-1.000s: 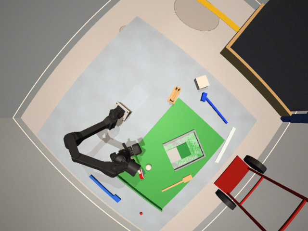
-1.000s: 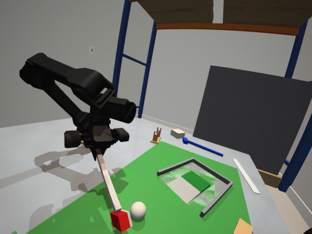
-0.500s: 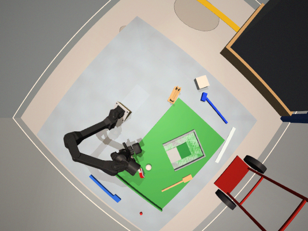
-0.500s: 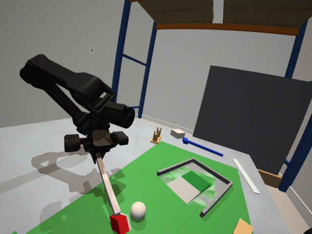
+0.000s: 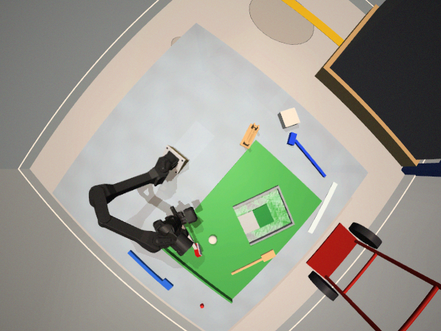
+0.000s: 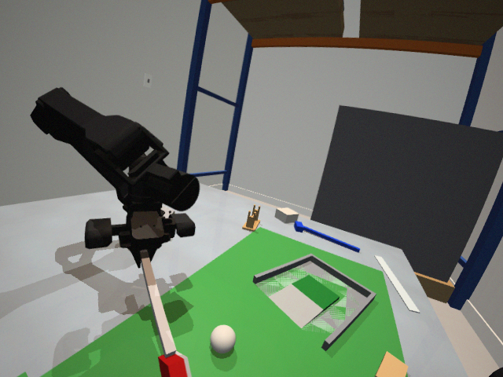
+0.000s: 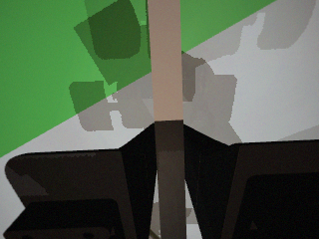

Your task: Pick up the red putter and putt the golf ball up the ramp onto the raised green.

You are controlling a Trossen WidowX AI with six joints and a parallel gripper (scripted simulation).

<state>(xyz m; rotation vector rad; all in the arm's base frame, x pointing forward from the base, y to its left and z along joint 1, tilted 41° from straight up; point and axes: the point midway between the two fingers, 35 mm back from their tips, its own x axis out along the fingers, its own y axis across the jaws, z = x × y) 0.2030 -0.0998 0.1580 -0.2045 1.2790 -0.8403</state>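
Clamped in the gripper (image 6: 144,248), the red putter (image 6: 160,308) slants head-down (beside the golf ball (image 6: 222,338)).

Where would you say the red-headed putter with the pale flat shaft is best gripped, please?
High on the pale shaft, at the end away from the red head, coming from above with a finger on each flat face. The gripper is shut on the red-headed putter there, the head hanging low beside the white golf ball.

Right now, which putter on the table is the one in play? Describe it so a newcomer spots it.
Start at the green mat. At its near-left edge the claw is shut on the red putter, near the white ball. It has a red head and pale shaft; the two blue putters and the tan one lie flat, untouched.
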